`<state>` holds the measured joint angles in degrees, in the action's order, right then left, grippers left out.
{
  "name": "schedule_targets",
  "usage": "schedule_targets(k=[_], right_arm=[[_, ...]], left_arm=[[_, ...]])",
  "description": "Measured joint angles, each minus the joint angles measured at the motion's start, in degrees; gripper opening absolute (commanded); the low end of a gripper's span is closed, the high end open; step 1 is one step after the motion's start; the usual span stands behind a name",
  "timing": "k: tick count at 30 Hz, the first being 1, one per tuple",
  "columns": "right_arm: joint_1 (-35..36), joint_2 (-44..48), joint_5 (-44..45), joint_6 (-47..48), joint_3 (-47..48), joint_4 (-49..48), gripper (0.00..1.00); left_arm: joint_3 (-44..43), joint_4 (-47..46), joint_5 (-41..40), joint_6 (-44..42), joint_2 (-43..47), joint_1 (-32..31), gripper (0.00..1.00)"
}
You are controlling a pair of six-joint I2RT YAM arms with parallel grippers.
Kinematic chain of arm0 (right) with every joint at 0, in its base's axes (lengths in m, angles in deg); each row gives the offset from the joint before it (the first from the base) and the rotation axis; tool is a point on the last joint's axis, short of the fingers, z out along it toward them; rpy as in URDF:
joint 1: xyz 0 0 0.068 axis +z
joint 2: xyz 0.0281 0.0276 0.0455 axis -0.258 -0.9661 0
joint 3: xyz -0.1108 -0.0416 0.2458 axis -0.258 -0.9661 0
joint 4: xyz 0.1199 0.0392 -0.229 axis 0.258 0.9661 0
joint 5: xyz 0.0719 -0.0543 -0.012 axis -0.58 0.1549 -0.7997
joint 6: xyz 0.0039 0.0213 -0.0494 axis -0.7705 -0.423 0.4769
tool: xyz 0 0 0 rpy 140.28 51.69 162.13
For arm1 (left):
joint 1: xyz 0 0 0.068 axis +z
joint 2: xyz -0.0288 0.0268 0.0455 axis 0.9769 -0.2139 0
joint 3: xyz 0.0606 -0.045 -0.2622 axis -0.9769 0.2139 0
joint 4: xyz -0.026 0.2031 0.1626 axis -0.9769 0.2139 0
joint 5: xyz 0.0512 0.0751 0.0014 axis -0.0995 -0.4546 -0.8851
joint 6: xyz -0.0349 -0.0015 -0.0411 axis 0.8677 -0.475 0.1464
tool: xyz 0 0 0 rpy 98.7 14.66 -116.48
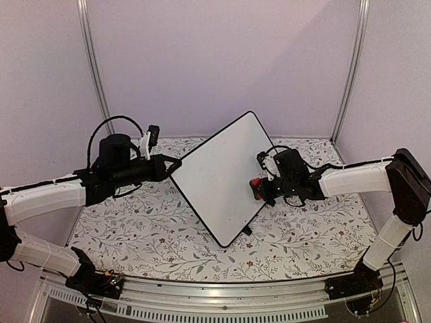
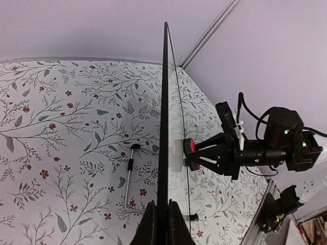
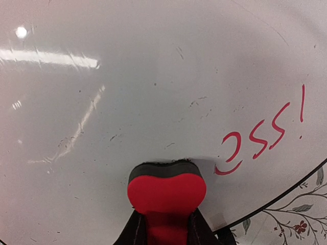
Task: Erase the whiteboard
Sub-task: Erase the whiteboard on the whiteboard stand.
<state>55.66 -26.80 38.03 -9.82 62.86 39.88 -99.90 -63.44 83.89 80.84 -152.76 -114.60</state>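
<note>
The whiteboard (image 1: 219,178) stands tilted on one corner above the table. My left gripper (image 1: 174,165) is shut on its left corner. In the left wrist view the board is edge-on (image 2: 163,117) with my fingers (image 2: 149,227) clamped on its rim. My right gripper (image 1: 261,188) is shut on a red eraser (image 1: 255,187) with a black felt face. It presses the felt against the board's right-hand face. In the right wrist view the eraser (image 3: 166,191) touches the glossy board (image 3: 143,87). Red handwriting (image 3: 260,138) sits just to its right. No writing shows in the top view.
A thin metal rod with a black sleeve (image 2: 129,173) lies on the floral table cover (image 1: 148,229) below the board. One small black foot (image 2: 191,218) sticks out from the board. Lilac walls and metal posts (image 1: 94,67) close in the back and sides.
</note>
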Motion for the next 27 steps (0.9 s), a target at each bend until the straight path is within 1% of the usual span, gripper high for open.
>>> schedule_targets(k=[6, 12, 18, 22, 27], right_arm=[[-0.2, 0.0, -0.2, -2.3, -0.5, -0.9, 0.23], [-3.5, 0.0, -1.3, -5.1, -0.7, -0.8, 0.23], [-6.6, -0.2, 1.3, -7.1, -0.3, 1.1, 0.23], [-7.1, -0.4, 2.8, -7.9, 0.0, 2.4, 0.23], [-7.1, -0.2, 2.3, -7.4, -0.6, 2.0, 0.23]], left_arm=[[0.0, 0.0, 0.0, 0.0, 0.0, 0.0, 0.00], [0.0, -0.1, 0.1, 0.0, 0.0, 0.0, 0.00], [0.0, -0.5, 0.7, -0.7, 0.0, 0.0, 0.00], [0.0, -0.5, 0.9, -0.9, 0.0, 0.0, 0.00], [0.0, -0.5, 0.9, -0.9, 0.0, 0.0, 0.00]])
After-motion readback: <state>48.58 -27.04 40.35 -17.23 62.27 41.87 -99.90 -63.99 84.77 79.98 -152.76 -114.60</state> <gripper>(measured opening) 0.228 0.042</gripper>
